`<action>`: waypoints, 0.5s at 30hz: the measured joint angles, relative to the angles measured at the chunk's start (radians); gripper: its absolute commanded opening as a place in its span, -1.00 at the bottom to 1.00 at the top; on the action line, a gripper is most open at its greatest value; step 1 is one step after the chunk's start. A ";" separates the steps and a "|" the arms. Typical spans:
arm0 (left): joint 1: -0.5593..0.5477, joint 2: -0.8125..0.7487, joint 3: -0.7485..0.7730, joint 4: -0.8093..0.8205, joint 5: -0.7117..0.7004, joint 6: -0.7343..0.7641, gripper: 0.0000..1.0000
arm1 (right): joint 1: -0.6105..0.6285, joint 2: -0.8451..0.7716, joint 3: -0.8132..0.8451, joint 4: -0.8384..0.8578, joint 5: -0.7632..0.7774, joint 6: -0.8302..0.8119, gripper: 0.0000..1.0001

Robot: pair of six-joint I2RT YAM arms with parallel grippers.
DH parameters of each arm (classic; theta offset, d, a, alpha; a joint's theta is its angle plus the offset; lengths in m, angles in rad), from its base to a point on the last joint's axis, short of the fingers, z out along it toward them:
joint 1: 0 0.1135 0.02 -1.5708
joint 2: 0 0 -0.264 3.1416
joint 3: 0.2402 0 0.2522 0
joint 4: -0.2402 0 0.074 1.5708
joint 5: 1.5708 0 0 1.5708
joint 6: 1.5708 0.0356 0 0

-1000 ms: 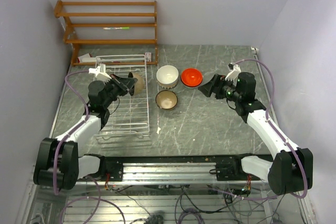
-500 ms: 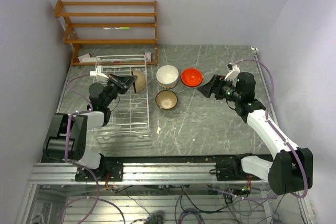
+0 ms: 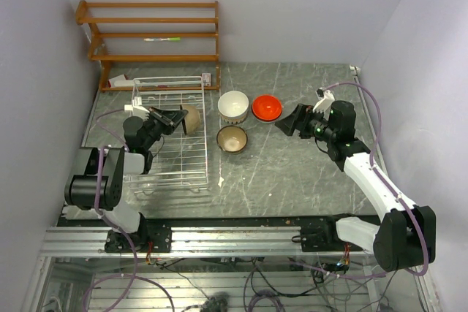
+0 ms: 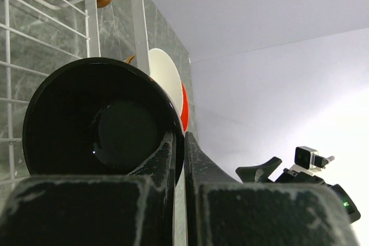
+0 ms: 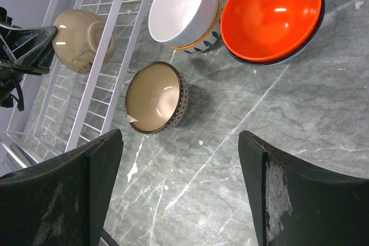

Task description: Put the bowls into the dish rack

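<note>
Tan bowl (image 3: 192, 117), tilted on edge at right wall of dish rack (image 3: 167, 79), rim pinched in left gripper (image 3: 178, 117); step: racking; next move, by judgement: lower between wires, release; right gripper (image 3: 292, 119) spread, hovering near orange bowl (image 3: 267, 107).

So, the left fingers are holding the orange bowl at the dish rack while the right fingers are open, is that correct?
Not quite: the left fingers hold the tan bowl at the dish rack, as the right wrist view shows. The orange bowl sits on the table. The right fingers are indeed open.
</note>
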 measured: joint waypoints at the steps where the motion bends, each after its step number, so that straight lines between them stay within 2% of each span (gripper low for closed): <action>1: 0.005 0.009 -0.003 0.015 0.002 -0.003 -0.86 | 0.000 0.000 0.000 0.000 0.000 0.000 0.63; 11: 0.060 0.172 -0.032 0.311 0.056 -0.061 -0.85 | 0.000 0.009 0.000 0.000 0.000 0.000 0.63; 15: 0.097 0.191 -0.050 0.363 0.066 -0.064 -0.85 | 0.000 0.011 0.000 0.000 0.001 0.000 0.64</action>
